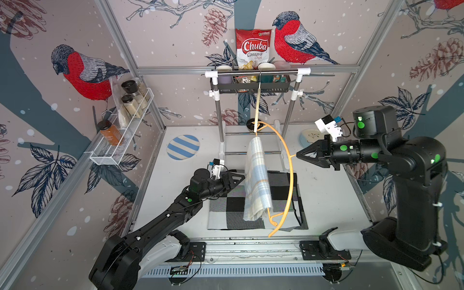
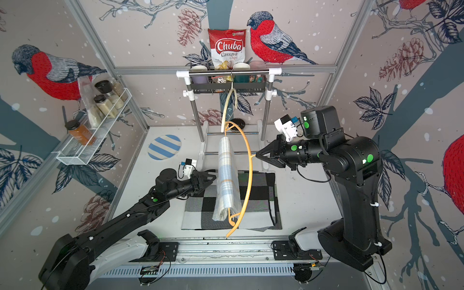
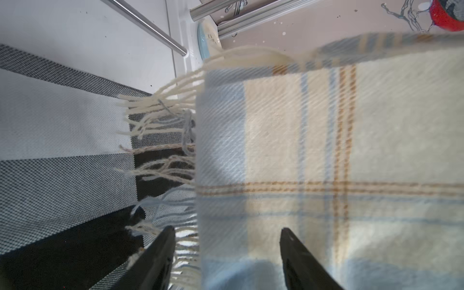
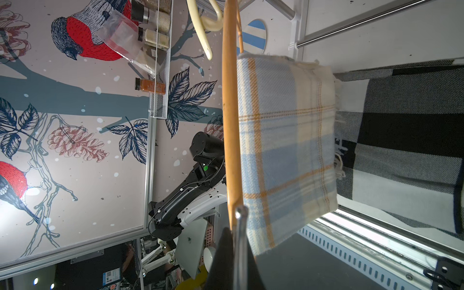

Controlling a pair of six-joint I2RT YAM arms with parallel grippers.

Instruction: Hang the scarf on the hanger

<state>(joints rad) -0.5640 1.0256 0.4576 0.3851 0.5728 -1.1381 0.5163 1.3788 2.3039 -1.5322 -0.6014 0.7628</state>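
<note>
The white table (image 1: 326,190) is carrying a clothes rack (image 1: 219,118) standing at its far middle and a black, grey and white checked mat (image 1: 226,216) lying across its near middle. The right arm is reaching in from the right, and the right gripper (image 1: 298,154) is clamping the metal hook of the orange hanger (image 1: 291,175); the right wrist view shows the hook pinched between the closed jaws. The hanger is hanging in the air over the mat, its curved arm running from near to far and bowing toward the right. The plaid scarf (image 1: 258,180), cream with pale blue and tan lines, is lying folded over the hanger's lower bar and is draping down toward the mat, just left of the curved arm in both top views. The left gripper (image 1: 239,175) is sitting just beside the scarf's left face with its jaws standing apart, gripping nothing; in the left wrist view its fingers (image 3: 160,256) are framing the fringed edge of the cloth. A cream hanger (image 1: 257,108) is hanging from the rack's top rail, behind the orange one.
</note>
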